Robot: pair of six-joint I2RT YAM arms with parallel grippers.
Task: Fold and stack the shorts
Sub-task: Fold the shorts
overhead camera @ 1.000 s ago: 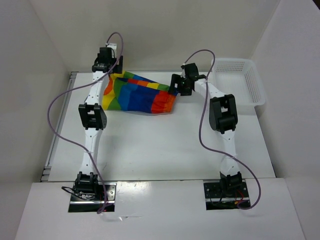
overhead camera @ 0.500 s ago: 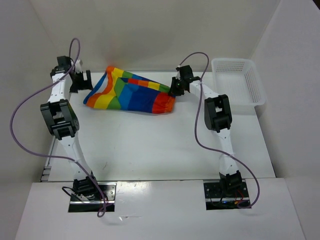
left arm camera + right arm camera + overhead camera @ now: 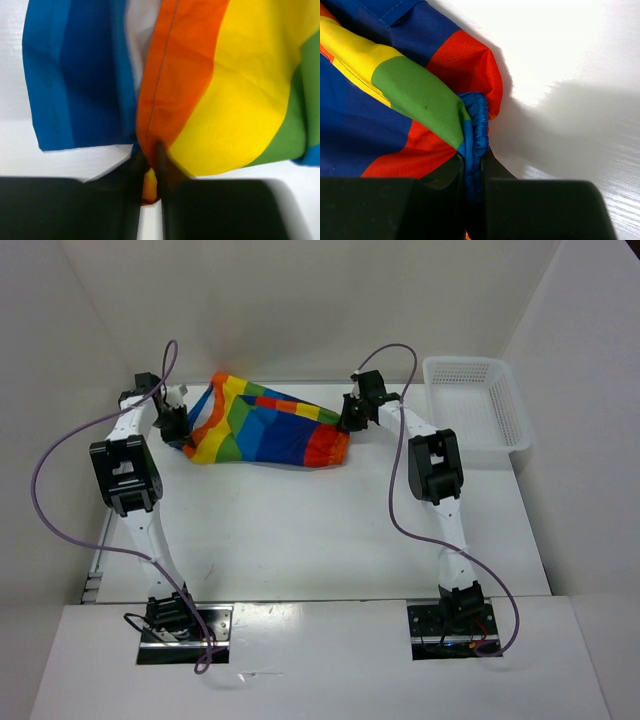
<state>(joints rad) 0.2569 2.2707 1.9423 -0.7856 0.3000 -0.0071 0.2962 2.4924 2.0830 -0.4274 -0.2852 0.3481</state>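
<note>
Left gripper (image 3: 149, 165): fingers pinched together on the orange hem of the shorts (image 3: 210, 90), with only the very edge between them. Right gripper (image 3: 474, 170): fingers clamped on a bunched blue fold at the red corner. The shorts lie crumpled at the far side of the table (image 3: 320, 530), strung between the two grippers, not flat and not folded.

Risks, my read:
- The left bite is shallow, so a quick lift or tug could let the hem slide out and drop that side.
- The right one holds a bunch, maybe more than one layer. I cannot tell how many. The cloth may come up twisted and the fold land crooked.
- If I pull the ends apart too hard, one grip slips. Too slack and the middle drags and rolls under.

Around:
- The room to fold is toward me, on the table between the shorts and the arm bases.
- The left arm's purple cable (image 3: 173, 342) loops wide toward the left wall and could snag on a big swing.
- The basket (image 3: 475, 400) is far right, beside the right arm and apart from the shorts. A wide sweep right could knock it.
- The back wall is close behind the shorts, so there's little room to push away.
</note>
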